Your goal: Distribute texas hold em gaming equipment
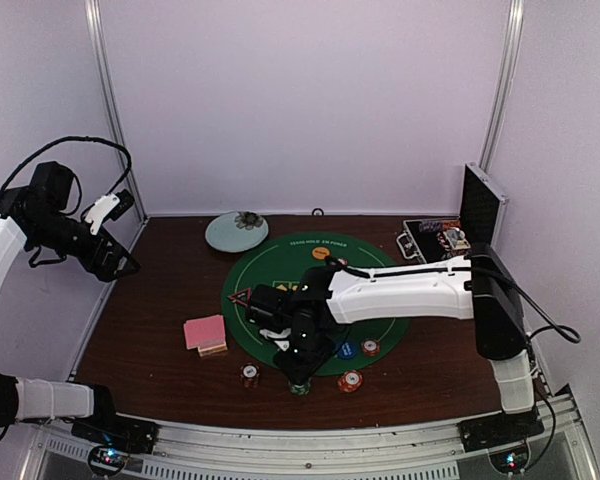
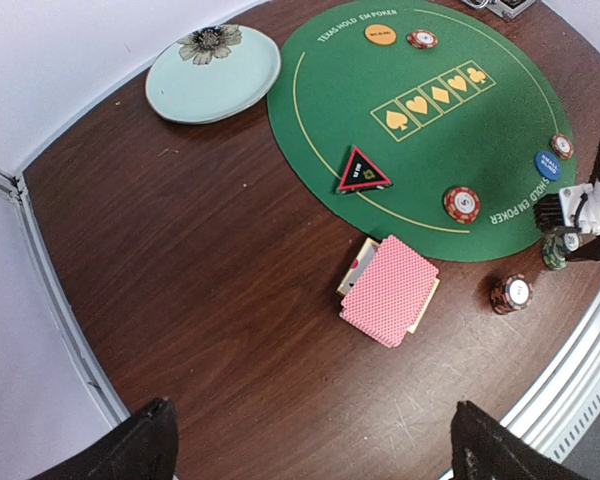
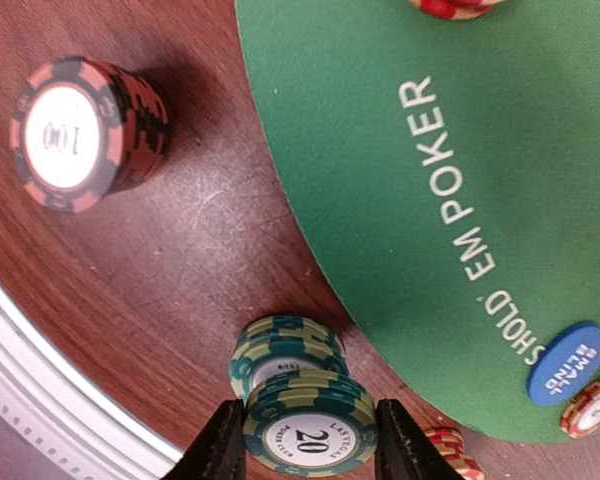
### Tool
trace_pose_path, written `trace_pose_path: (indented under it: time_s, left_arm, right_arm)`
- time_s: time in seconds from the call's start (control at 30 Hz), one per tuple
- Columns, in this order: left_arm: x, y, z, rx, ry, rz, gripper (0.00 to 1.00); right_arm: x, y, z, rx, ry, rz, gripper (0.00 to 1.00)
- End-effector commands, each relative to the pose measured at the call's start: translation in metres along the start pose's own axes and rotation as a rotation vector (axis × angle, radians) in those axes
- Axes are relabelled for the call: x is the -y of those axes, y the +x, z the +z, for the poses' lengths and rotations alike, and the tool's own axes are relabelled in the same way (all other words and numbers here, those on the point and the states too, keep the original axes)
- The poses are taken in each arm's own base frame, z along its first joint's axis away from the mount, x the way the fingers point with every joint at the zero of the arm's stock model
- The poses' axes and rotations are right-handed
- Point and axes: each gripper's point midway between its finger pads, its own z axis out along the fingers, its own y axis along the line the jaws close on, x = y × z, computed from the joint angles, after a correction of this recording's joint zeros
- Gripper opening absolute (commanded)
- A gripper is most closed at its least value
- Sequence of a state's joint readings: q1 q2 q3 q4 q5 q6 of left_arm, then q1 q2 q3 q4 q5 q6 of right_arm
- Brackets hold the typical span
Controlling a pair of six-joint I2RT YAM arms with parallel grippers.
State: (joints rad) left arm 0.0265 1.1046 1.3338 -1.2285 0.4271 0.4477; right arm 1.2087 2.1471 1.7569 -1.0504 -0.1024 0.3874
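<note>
Green chips (image 3: 310, 420), a short stack, sit pinched between the right tool's (image 3: 310, 445) fingers near the table's (image 1: 160, 330) front edge, just off the green mat (image 3: 380, 150), probably bound for a player's spot. The left tool (image 2: 312, 407) hangs wide open and empty over the left edge.

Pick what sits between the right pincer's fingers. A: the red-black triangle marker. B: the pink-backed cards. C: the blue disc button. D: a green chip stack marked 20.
D: in the right wrist view, the right pincer has a finger against each side of the green chip stack.
</note>
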Motion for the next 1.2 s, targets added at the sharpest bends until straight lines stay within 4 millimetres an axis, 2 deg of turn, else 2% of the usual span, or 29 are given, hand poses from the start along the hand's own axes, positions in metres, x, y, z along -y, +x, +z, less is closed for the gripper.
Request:
trace_pose_path:
  time_s: [0.0, 0.13, 0.27, 0.4, 0.53, 0.63, 0.73, 0.93, 1.17]
  left_arm:
    - [-0.002, -0.008, -0.008, 0.037, -0.023, 0.027, 0.98]
    - [-0.002, -0.008, -0.009, 0.036, -0.024, 0.026, 0.98]
    - [-0.002, -0.008, -0.009, 0.036, -0.024, 0.027, 0.98]
    - [-0.001, -0.008, -0.009, 0.038, -0.020, 0.028, 0.98]
    - [-0.001, -0.007, -0.007, 0.033, -0.014, 0.026, 0.97]
    - [-0.001, -0.008, -0.005, 0.032, -0.006, 0.023, 0.98]
    - [-0.001, -0.008, -0.004, 0.032, 0.000, 0.020, 0.98]
    - [-0.001, -0.007, -0.002, 0.027, 0.004, 0.021, 0.98]
    - [-0.001, -0.002, 0.006, 0.003, 0.025, 0.008, 0.97]
  right_arm:
    - [0.012, -0.018, -0.052, 0.106, 0.009, 0.011, 0.27]
    - [0.029, -0.028, -0.070, 0.144, 0.013, 0.050, 0.26]
    - [0.072, -0.043, -0.085, 0.177, 0.067, 0.112, 0.25]
    - [0.142, -0.060, -0.092, 0.205, 0.143, 0.223, 0.25]
    - [0.214, -0.074, -0.090, 0.218, 0.220, 0.335, 0.25]
    - [0.259, -0.084, -0.082, 0.223, 0.259, 0.405, 0.25]
    - [0.294, -0.096, -0.069, 0.225, 0.271, 0.460, 0.24]
    - [0.342, -0.113, -0.045, 0.223, 0.298, 0.524, 0.24]
    - [0.376, -0.117, -0.023, 0.237, 0.290, 0.603, 0.24]
